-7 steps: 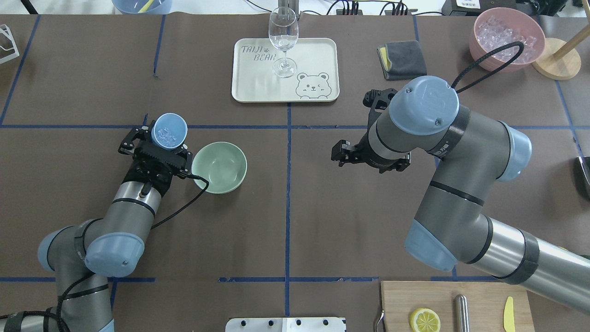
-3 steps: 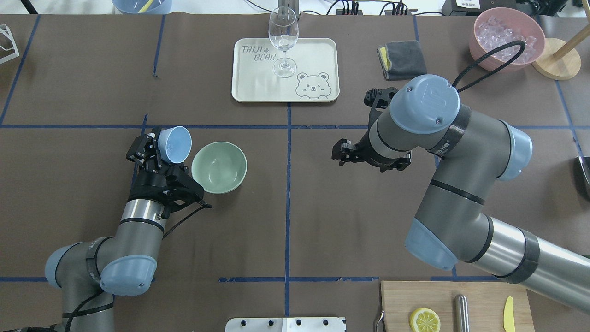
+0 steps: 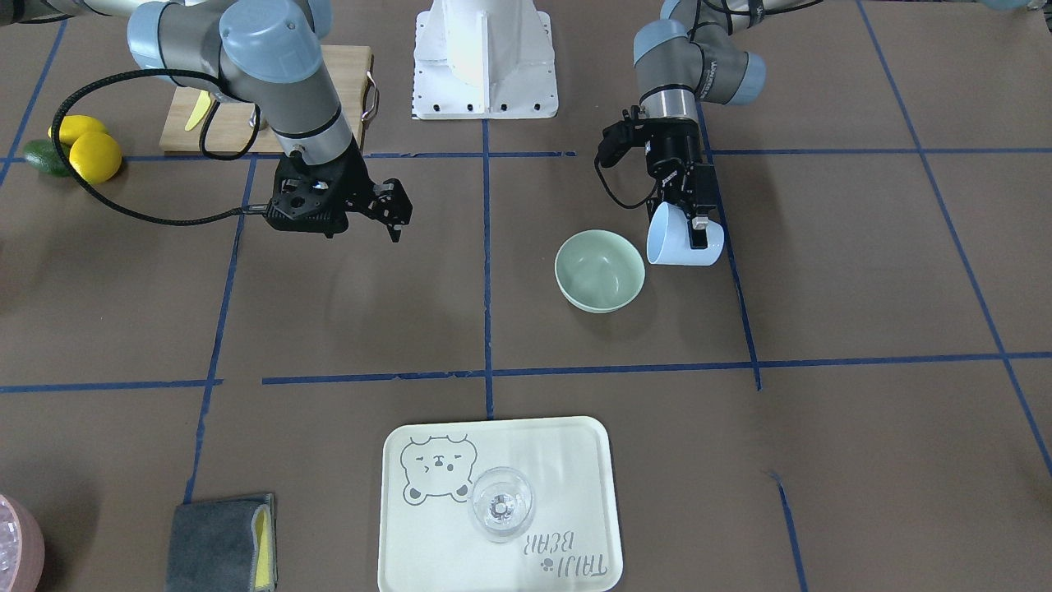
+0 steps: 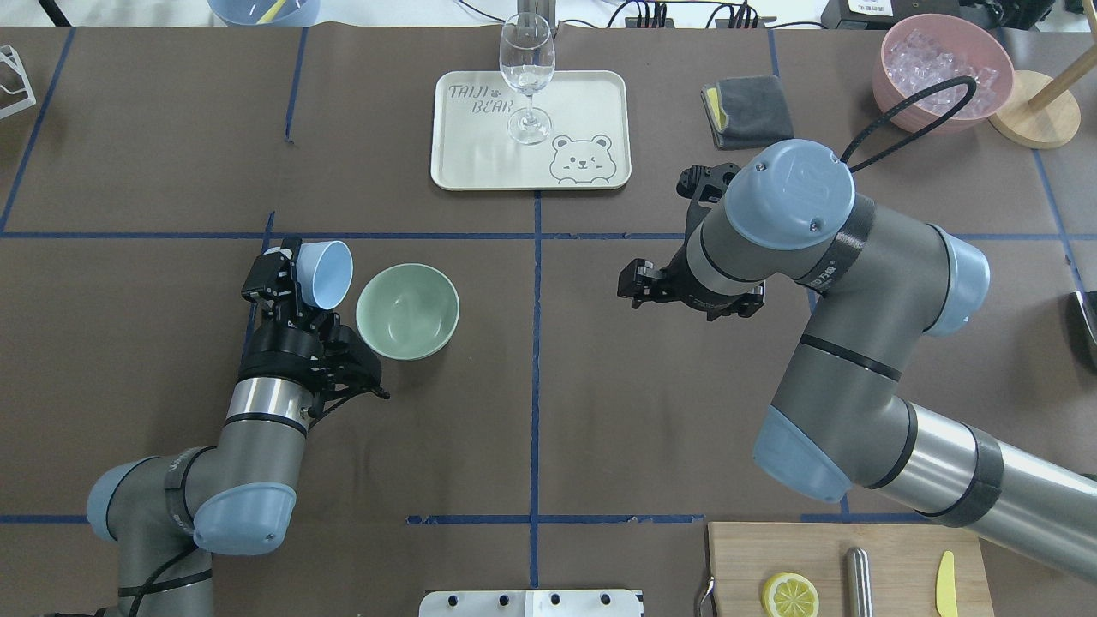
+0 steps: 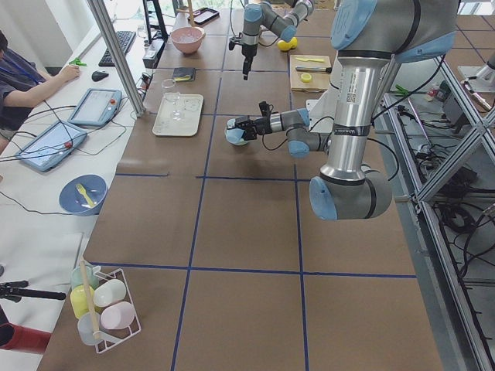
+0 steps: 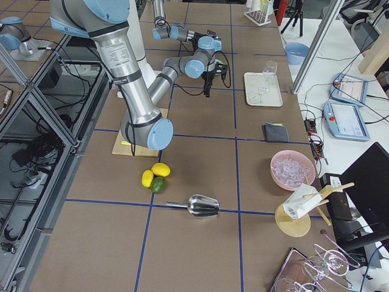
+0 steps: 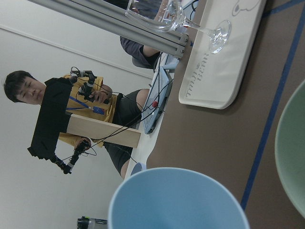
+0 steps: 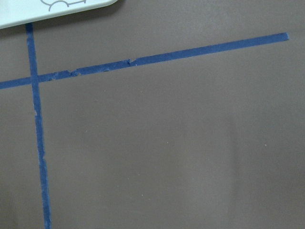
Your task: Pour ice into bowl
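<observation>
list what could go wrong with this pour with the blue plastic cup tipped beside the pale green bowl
1. The left gripper holds the blue plastic cup with its mouth beside the rim of the round pale mint-green bowl, not over its middle. Any ice tipping out may land short on the brown table.
2. Nothing steadies the bowl. The right gripper hangs well apart from it, so a knock from the cup could slide it.

Brown surface [image 4: 600, 386] gridded with blue tape lines [image 4: 536, 343]; a white side desk [image 5: 31, 224] runs along it, a metal frame post [image 5: 114, 54] rising, plain white wall [image 7: 28, 191] beyond.
</observation>
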Robot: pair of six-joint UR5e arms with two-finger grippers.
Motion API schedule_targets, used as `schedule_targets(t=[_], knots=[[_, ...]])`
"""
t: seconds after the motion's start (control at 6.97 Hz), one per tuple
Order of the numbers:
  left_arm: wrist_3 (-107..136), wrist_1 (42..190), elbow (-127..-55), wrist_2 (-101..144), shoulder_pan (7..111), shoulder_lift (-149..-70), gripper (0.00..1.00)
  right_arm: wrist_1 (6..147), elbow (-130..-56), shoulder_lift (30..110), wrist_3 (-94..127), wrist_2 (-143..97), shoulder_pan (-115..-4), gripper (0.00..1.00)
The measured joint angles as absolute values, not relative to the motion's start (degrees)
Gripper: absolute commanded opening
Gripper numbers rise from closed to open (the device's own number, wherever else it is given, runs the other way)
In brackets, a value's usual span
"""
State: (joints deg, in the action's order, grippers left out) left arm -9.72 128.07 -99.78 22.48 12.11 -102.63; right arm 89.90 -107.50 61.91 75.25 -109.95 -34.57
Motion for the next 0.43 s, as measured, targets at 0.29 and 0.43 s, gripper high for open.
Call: schedule_targets(t=[0.29,0.43], knots=[[-19.00,127.58,-99.74,20.73,11.58,-102.78,0.00,89.12,-107.43,61.99,75.45,-109.89,-34.55,1.00],[-22.22,126.52,-99.72,19.74,11.49,-103.00,0.00,88.92,-107.42,62.02,75.55,-109.87,-34.54,1.00]])
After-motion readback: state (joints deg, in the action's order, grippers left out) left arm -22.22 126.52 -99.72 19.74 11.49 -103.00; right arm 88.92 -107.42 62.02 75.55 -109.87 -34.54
